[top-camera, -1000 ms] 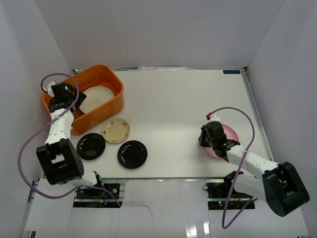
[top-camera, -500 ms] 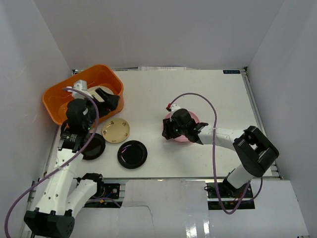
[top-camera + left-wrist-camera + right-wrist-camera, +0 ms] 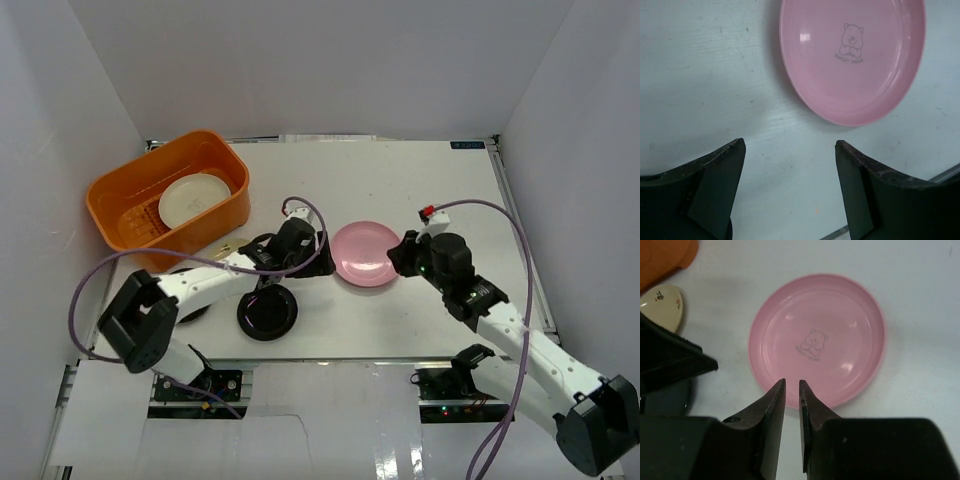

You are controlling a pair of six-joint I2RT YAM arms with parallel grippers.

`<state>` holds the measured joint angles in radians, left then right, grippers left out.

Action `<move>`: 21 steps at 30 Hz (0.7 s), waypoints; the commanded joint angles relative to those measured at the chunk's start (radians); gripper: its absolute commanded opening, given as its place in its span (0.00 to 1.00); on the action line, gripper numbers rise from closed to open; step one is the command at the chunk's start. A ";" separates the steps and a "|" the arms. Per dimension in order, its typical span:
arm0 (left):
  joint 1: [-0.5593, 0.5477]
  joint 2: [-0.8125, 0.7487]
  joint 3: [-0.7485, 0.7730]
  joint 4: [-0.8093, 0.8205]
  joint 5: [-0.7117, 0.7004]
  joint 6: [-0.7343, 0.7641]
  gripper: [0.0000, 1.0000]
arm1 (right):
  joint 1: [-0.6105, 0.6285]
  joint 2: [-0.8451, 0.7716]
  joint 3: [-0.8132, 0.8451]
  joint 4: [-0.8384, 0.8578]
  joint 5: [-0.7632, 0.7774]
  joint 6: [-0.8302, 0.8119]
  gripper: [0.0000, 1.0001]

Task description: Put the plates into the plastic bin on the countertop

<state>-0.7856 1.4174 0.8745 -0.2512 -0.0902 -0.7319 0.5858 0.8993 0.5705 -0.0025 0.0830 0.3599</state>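
The pink plate (image 3: 365, 253) lies flat on the white countertop (image 3: 420, 180) near its middle. My left gripper (image 3: 308, 244) is open and empty just left of it. In the left wrist view the pink plate (image 3: 852, 60) lies ahead of the spread fingers (image 3: 715, 190). My right gripper (image 3: 405, 256) is at the plate's right edge. In the right wrist view its tips (image 3: 792, 385) stand nearly together, nothing between them, over the near rim of the pink plate (image 3: 817, 335). The orange plastic bin (image 3: 222, 215) at back left holds a cream plate (image 3: 195, 198).
A black plate (image 3: 267, 312) lies near the front edge. A second black plate (image 3: 185, 300) and a tan plate (image 3: 228, 248) are partly hidden under my left arm. White walls close in the sides and back. Cables loop over both arms.
The pink plate slid from the right side to the middle with my right gripper, which has since risen. My left arm swung from the bin to the plate's left side.
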 commanded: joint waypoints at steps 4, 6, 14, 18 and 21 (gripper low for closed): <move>-0.009 0.227 0.162 0.121 -0.095 -0.003 0.78 | -0.034 -0.220 -0.167 -0.129 -0.054 0.066 0.23; -0.009 0.302 0.194 0.118 -0.127 0.008 0.76 | -0.034 -0.262 -0.190 -0.145 -0.060 0.071 0.24; -0.006 0.457 0.307 0.098 -0.220 0.031 0.31 | -0.034 -0.272 -0.193 -0.149 -0.107 0.064 0.27; 0.006 0.401 0.307 0.104 -0.232 0.029 0.00 | -0.034 -0.270 -0.172 -0.154 -0.149 0.045 0.32; 0.037 0.307 0.296 0.115 -0.230 0.043 0.00 | -0.034 -0.293 -0.167 -0.140 -0.212 0.025 0.38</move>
<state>-0.7811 1.8534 1.1599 -0.1539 -0.2817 -0.7048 0.5537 0.6277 0.3637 -0.1642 -0.0483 0.4118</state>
